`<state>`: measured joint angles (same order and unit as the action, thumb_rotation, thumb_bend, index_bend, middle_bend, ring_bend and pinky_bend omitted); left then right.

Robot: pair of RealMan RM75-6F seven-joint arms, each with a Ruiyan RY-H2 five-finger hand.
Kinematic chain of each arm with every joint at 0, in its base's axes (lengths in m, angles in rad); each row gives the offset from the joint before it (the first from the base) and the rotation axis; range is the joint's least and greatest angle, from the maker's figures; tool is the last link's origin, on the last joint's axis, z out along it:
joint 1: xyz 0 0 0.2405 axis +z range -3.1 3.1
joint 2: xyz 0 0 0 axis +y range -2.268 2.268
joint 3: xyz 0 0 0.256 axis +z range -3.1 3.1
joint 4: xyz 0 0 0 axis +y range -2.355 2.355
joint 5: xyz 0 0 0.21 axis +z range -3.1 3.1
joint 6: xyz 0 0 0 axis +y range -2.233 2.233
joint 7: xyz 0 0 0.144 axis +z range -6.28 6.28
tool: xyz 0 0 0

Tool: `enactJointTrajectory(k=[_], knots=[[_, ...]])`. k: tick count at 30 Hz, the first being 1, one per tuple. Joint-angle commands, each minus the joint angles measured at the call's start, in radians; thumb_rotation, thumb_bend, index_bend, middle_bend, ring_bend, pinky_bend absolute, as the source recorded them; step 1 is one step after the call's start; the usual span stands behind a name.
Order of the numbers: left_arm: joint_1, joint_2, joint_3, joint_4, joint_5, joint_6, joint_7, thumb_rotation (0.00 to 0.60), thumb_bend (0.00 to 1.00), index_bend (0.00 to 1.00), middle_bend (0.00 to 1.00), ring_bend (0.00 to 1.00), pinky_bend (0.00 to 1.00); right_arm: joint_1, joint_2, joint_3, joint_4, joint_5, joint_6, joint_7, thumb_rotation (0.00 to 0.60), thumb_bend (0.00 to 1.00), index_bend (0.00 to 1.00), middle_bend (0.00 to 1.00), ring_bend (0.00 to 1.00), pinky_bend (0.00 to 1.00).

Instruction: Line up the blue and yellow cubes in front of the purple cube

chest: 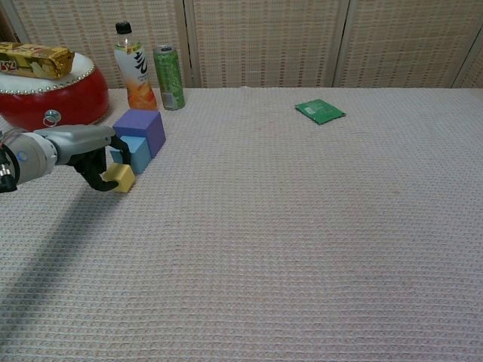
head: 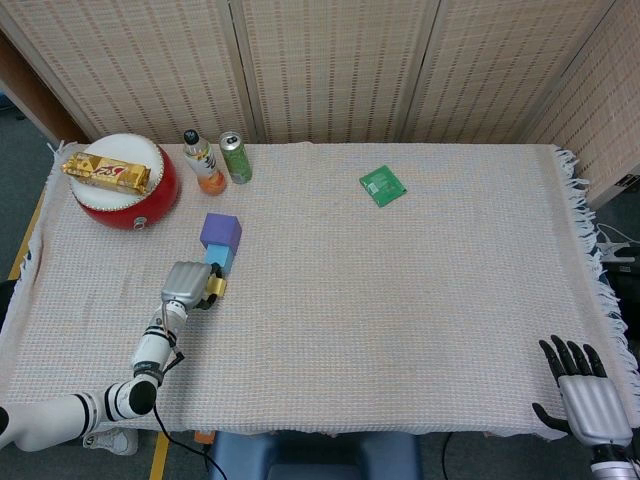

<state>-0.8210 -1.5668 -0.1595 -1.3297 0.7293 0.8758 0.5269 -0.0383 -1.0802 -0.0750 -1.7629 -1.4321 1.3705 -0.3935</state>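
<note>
The purple cube (head: 220,231) (chest: 140,130) stands on the cloth at the left, with the blue cube (head: 219,257) (chest: 134,154) touching its near side. My left hand (head: 188,284) (chest: 89,151) holds the yellow cube (head: 214,290) (chest: 120,178) in its curled fingers, low over the cloth just in front of the blue cube; whether it touches the cloth I cannot tell. My right hand (head: 588,398) rests at the table's near right corner, fingers spread, holding nothing; the chest view does not show it.
A red drum (head: 122,183) (chest: 47,94) carrying a snack bar (head: 104,172) sits at the back left. An orange drink bottle (head: 204,164) (chest: 133,67) and a green can (head: 236,158) (chest: 168,78) stand behind the cubes. A green packet (head: 382,185) (chest: 320,111) lies further right.
</note>
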Motion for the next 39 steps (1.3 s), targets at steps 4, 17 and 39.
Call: enactJointTrajectory(k=[4, 17, 39], knots=[[-0.002, 0.006, 0.008, -0.004, -0.006, -0.004, 0.005, 0.6, 0.39, 0.36, 1.0, 1.0, 1.0, 0.0, 0.0, -0.001, -0.001, -0.001, 0.003, 0.001, 0.461, 0.02, 0.0, 0.0, 0.0, 0.0], [0.017, 0.04, 0.018, -0.092, 0.042, 0.038, -0.016, 0.6, 0.39, 0.35, 1.0, 1.0, 1.0, -0.001, 0.003, -0.009, -0.005, -0.009, 0.007, 0.001, 0.462, 0.02, 0.0, 0.0, 0.0, 0.0], [0.128, 0.15, 0.113, -0.316, 0.233, 0.097, -0.138, 0.6, 0.39, 0.33, 1.0, 1.0, 1.0, -0.001, 0.001, -0.023, -0.009, -0.03, 0.005, -0.006, 0.462, 0.02, 0.0, 0.0, 0.0, 0.0]])
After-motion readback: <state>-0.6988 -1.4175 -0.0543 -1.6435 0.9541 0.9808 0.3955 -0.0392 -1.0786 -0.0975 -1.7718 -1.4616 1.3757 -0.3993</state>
